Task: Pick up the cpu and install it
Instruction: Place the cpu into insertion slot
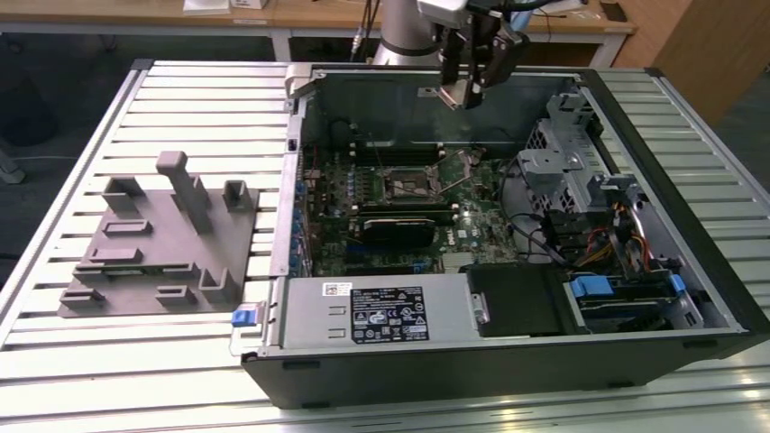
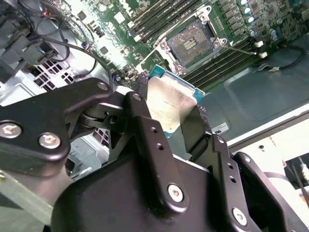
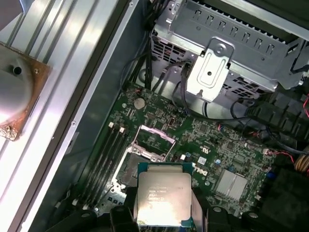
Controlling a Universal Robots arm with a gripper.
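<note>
The cpu is a small square chip with a pale silvery top and a green edge, and my gripper is shut on it, one black finger on each side. In the first wrist view the cpu hangs above the motherboard, just beside the open socket with its raised metal frame. From the exterior view, the gripper hovers over the far part of the open computer case, well above the socket.
A grey moulded fixture lies on the slatted table at the exterior view's left. Inside the case are a power supply with a white label, a black ribbed block, a metal drive cage and loose cables.
</note>
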